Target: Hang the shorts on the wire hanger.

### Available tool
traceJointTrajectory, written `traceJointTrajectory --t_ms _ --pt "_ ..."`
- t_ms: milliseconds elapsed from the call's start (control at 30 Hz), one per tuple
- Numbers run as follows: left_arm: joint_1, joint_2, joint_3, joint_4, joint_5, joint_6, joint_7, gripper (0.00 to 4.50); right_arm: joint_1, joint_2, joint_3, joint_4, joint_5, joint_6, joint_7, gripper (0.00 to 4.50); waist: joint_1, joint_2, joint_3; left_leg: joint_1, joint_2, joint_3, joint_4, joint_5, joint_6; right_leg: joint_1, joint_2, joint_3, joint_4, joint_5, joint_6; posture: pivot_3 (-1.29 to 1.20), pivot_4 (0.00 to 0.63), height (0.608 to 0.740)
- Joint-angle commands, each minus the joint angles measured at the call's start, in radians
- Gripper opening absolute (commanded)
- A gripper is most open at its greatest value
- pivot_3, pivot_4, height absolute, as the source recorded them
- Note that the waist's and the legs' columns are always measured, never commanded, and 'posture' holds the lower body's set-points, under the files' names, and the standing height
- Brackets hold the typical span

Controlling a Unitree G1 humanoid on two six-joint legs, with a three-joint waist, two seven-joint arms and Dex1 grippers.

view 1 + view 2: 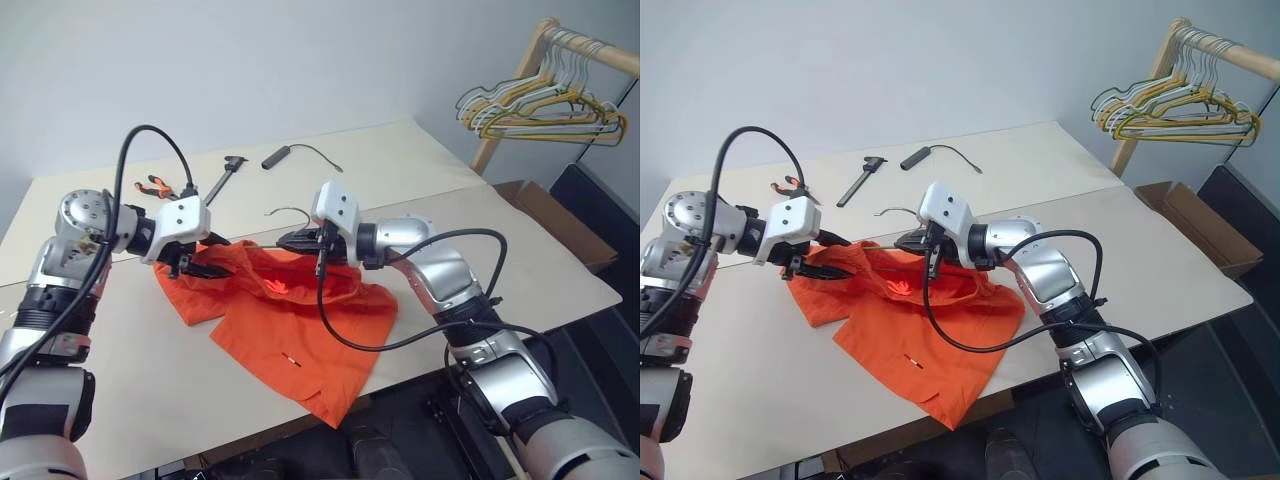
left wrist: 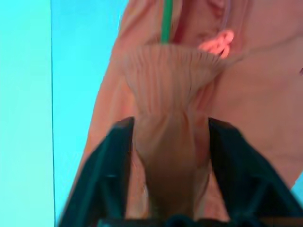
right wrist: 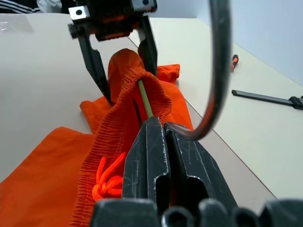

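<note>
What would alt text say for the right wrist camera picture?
The right hand, shut, grips a thin wire hanger that runs into the gathered waistband of orange shorts on a pale table. Facing it, the left hand has its open black fingers on either side of the raised fabric.

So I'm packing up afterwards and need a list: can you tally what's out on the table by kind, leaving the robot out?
shorts: 1
wire hanger: 1
hand tools: 2, the pliers and the long black tool
black cable: 1
Total: 5
</note>
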Motion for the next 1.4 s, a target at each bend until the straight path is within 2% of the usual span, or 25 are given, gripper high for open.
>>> traceJointTrajectory --t_ms 33,100,367,467,633,867,1100,1400 --pt "-0.010 0.051 0.048 0.003 -0.020 0.004 -0.005 3.87 -0.005 -0.012 -0.041 -0.016 -0.001 -0.030 0.016 0.00 0.000 0.000 0.000 0.000 0.000 0.000 0.000 0.000 0.000 0.000 0.000 0.000 0.000 0.000 0.000 -0.12 0.045 0.740" --pt "-0.002 0.070 0.045 0.017 0.002 -0.026 0.014 4.48 -0.003 -0.018 -0.044 -0.018 0.001 -0.026 0.022 0.00 0.002 0.000 0.000 0.000 0.000 0.000 0.000 0.000 0.000 0.000 0.000 0.000 0.000 0.000 0.000 -0.12 0.046 0.740" --pt "0.053 0.087 0.010 0.084 0.084 -0.124 0.087 4.48 -0.004 -0.035 -0.058 -0.028 0.012 -0.003 0.041 0.00 0.006 0.000 0.000 0.001 0.000 0.000 0.000 0.000 0.000 0.001 0.000 0.000 0.000 0.000 0.000 -0.12 0.046 0.740" --pt "0.046 0.062 -0.005 0.120 0.125 -0.151 0.142 3.90 -0.008 -0.038 -0.061 -0.029 0.012 0.008 0.049 0.00 0.009 0.000 0.000 0.001 0.000 0.000 0.000 0.000 0.000 0.001 0.000 -0.001 0.000 0.000 0.000 -0.12 0.046 0.740" --pt "0.026 0.049 -0.001 0.140 0.132 -0.152 0.152 2.46 -0.008 -0.051 -0.056 -0.033 0.002 0.016 0.057 0.00 0.007 0.000 0.000 0.001 -0.001 0.000 0.000 0.000 0.000 0.001 -0.001 -0.001 0.000 0.000 0.000 -0.13 0.043 0.740" --pt "0.002 0.050 0.003 0.172 0.138 -0.157 0.158 0.13 -0.003 -0.050 -0.066 -0.043 0.016 0.036 0.055 0.00 0.006 0.000 0.000 0.001 -0.001 0.000 0.000 0.000 0.000 0.001 -0.001 -0.001 0.000 0.000 0.000 -0.12 0.039 0.740" --pt "-0.013 0.063 0.011 0.177 0.114 -0.142 0.109 0.05 0.008 -0.058 -0.068 -0.052 0.013 0.041 0.066 0.00 0.006 0.000 0.000 0.001 -0.001 0.000 0.000 0.000 0.000 0.001 -0.001 -0.001 0.000 0.000 0.000 -0.12 0.035 0.740" --pt "-0.078 0.090 0.033 0.250 0.102 -0.178 0.067 0.05 0.057 -0.085 -0.014 -0.052 -0.085 -0.038 0.067 0.00 0.007 0.000 0.000 0.001 -0.001 0.000 0.000 0.000 0.000 0.001 -0.001 -0.001 0.000 0.000 0.000 -0.11 0.033 0.740"
